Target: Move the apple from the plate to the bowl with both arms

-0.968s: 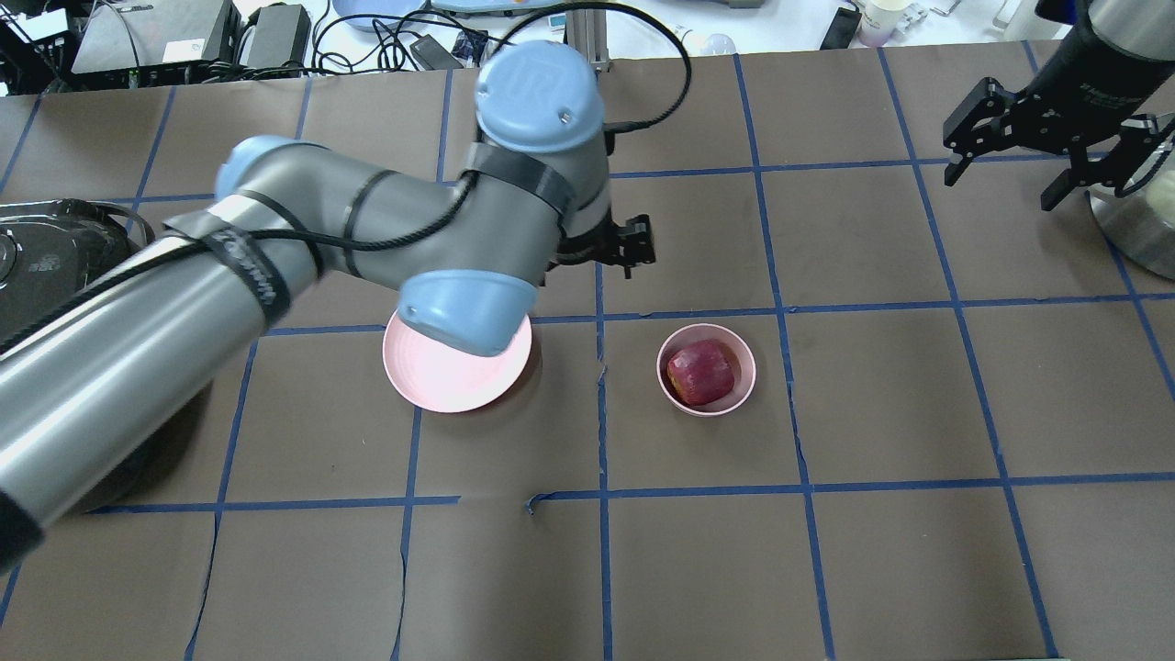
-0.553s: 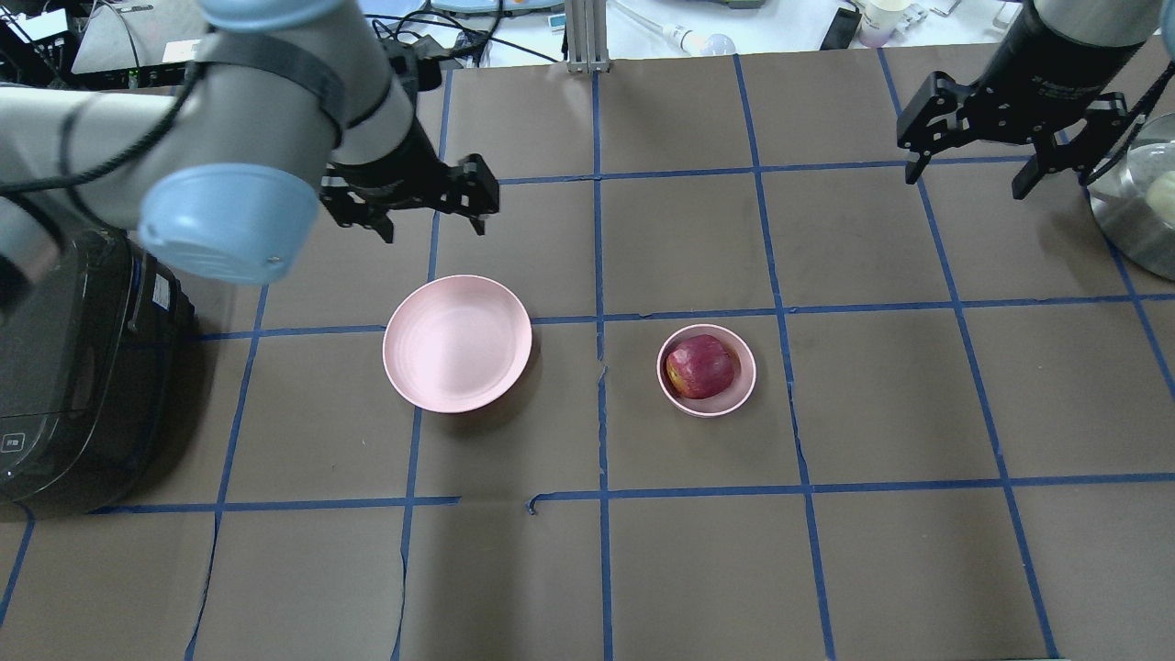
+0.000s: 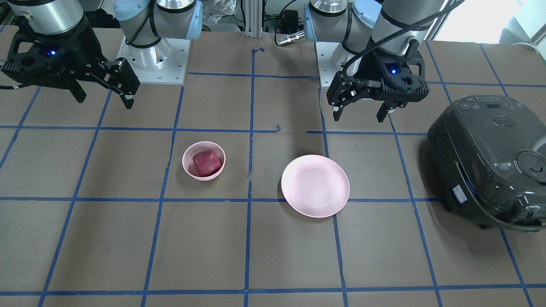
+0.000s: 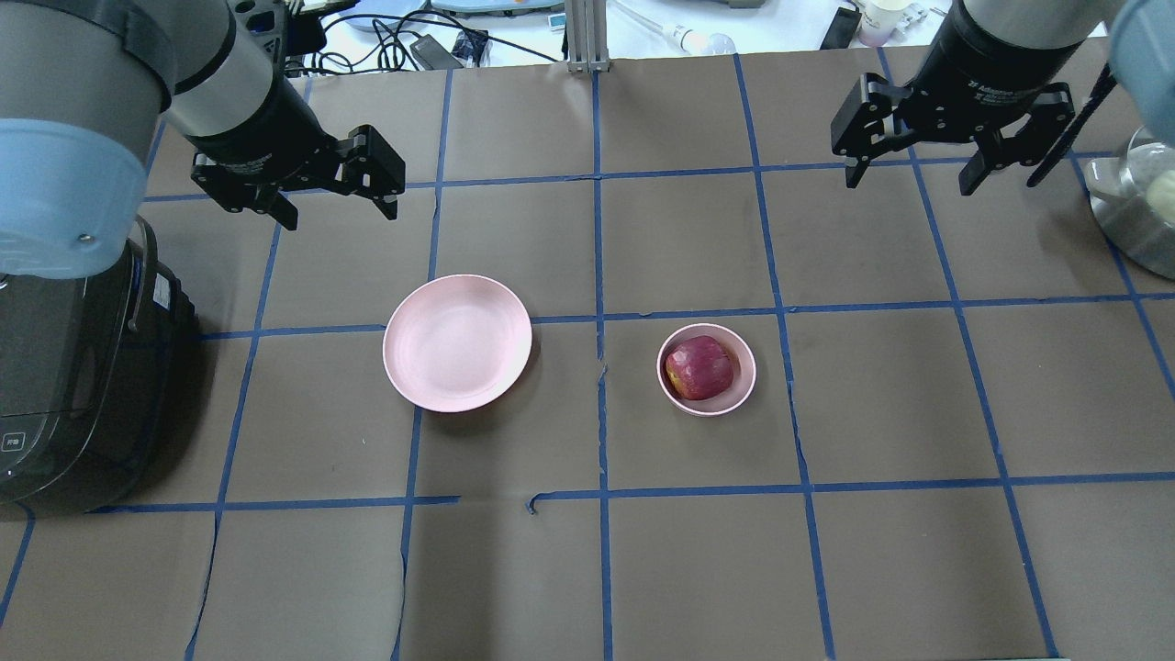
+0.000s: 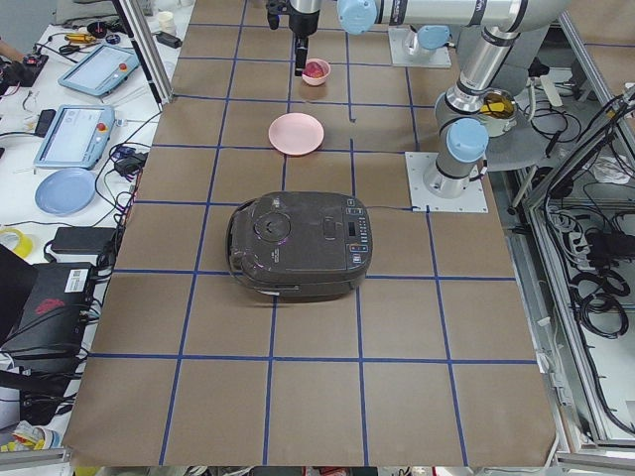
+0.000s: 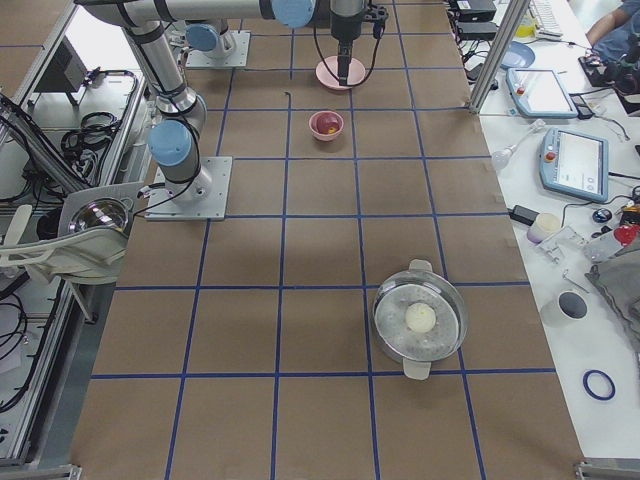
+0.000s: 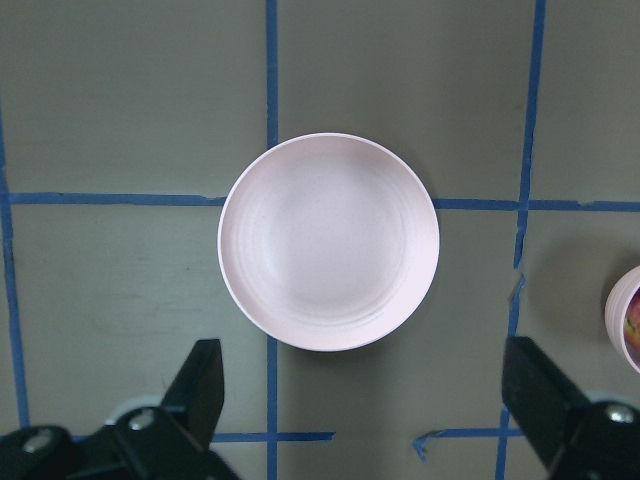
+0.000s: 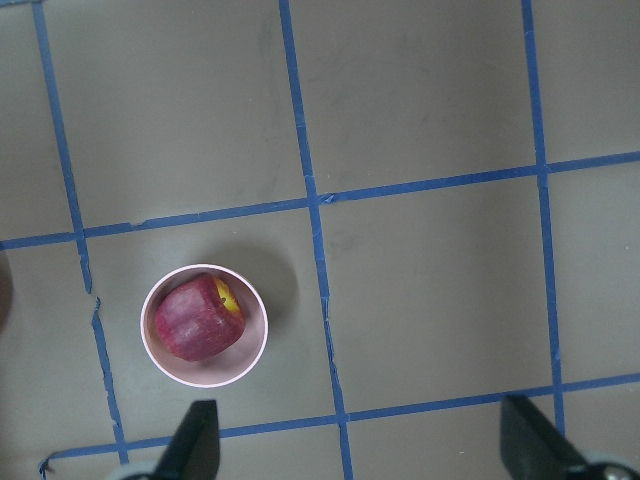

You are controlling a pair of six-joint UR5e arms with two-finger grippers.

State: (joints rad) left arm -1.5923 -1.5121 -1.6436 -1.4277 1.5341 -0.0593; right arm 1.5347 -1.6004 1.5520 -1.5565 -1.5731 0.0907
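The dark red apple (image 4: 699,367) lies in the small pink bowl (image 4: 741,390) right of the table's middle; both also show in the front view, apple (image 3: 207,163) in bowl (image 3: 188,166), and in the right wrist view (image 8: 197,319). The wide pink plate (image 4: 457,341) is bare; it also shows in the left wrist view (image 7: 328,241). My left gripper (image 4: 334,200) is open and empty, raised beyond the plate. My right gripper (image 4: 911,171) is open and empty, raised far right of the bowl.
A dark rice cooker (image 4: 64,386) stands at the table's left edge. A steel pot (image 4: 1138,216) with a pale round item sits at the right edge. Blue tape lines grid the brown table cover. Cables and devices lie beyond the far edge.
My left arm has swung away to the left and back, uncovering the plate. My right gripper has shifted left. The apple and bowl have not moved.
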